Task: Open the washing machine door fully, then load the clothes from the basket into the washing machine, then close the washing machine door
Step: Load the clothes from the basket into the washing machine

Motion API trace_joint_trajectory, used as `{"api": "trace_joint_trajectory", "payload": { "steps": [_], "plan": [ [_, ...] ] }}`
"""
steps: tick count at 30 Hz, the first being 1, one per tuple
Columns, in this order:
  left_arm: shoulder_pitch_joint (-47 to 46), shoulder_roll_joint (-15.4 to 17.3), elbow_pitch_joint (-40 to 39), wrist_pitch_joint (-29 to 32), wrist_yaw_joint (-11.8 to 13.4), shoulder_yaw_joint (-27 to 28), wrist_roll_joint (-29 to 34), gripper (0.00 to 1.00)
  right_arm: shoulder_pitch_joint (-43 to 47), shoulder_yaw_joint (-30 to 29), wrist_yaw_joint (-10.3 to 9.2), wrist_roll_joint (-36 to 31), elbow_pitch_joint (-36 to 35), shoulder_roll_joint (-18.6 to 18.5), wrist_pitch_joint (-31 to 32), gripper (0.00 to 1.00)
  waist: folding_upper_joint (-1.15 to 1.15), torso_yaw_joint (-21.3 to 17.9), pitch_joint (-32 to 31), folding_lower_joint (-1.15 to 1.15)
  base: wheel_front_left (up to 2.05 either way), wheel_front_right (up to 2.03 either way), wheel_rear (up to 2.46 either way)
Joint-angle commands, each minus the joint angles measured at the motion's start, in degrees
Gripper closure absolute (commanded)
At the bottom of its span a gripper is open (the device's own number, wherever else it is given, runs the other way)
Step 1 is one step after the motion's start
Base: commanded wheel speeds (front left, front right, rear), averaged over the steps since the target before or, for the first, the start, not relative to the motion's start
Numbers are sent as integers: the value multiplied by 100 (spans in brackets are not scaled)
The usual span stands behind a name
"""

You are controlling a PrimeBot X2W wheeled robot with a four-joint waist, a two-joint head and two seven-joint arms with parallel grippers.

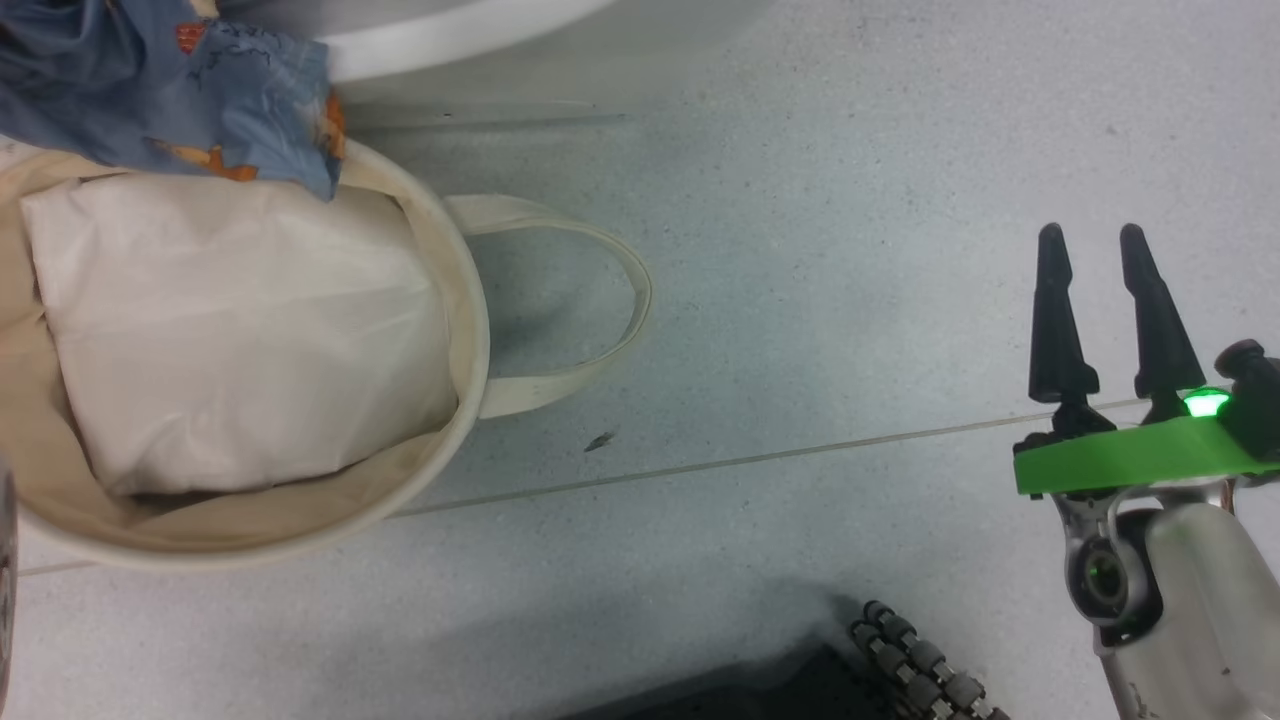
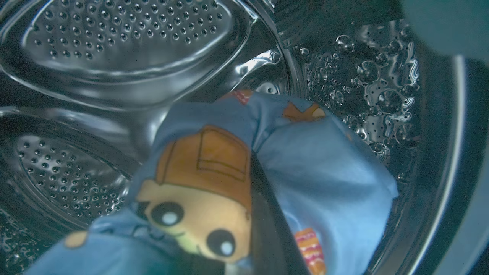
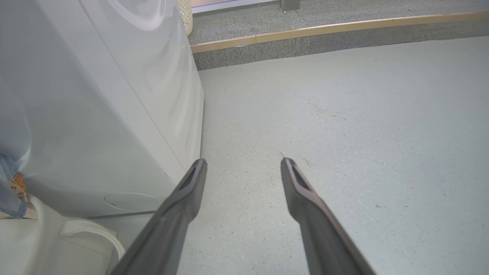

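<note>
inside the drum [image 2: 126,42] w/ left gripper [image 2: 256,179], fingers pressed together, pinching the clothes [image 2: 324,172]. blue fabric bunched over and on both sides of the one dark finger in sight. long axis approx in line w/ that finger, running from wrist end out past the tip. bear print [image 2: 198,206] left of the finger, face near the wrist, brown cap toward the tip. orange-red striped motif [image 2: 309,248] just right of the finger. perforated steel ahead, left and right of the pinch. cannot tell whether fabric rests on the drum.

right gripper [image 1: 1091,235] spread wide, nothing between the fingers, hanging over grey floor [image 1: 800,250]. basket [image 1: 470,330] well off to its left, upright, mouth open to the head cam. in it: white padding [image 1: 240,330] taking up most of the tub. blue garment [image 1: 170,90] across the rim and padding edge ahead-left of right gripper; lying there or hanging above, cannot tell. loop handle [image 1: 620,310] sticking out from the rim above the floor, toward right gripper, well apart from it.

per right wrist cam: washing machine [image 3: 95,114] left of the spread fingers, white side panel upright, near the left fingertip, not touching. basket edge at lower left w/ a scrap of blue fabric beside it. raised kerb [image 3: 324,28] w/ wood-coloured strip far ahead of the tips.
</note>
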Motion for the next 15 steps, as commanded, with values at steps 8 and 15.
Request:
{"api": "trace_joint_trajectory", "payload": {
  "steps": [8,15],
  "plan": [
    [-128,91,1883,165,-84,52,128,100,81,145,32,-75,-154,37,-70,0,0,-1,16,0,0,0,0],
    [-454,-5,2895,739,-202,-159,120,94,79,157,32,-90,-155,65,-70,0,0,-51,-32,0,0,0,0]
  ]
}}
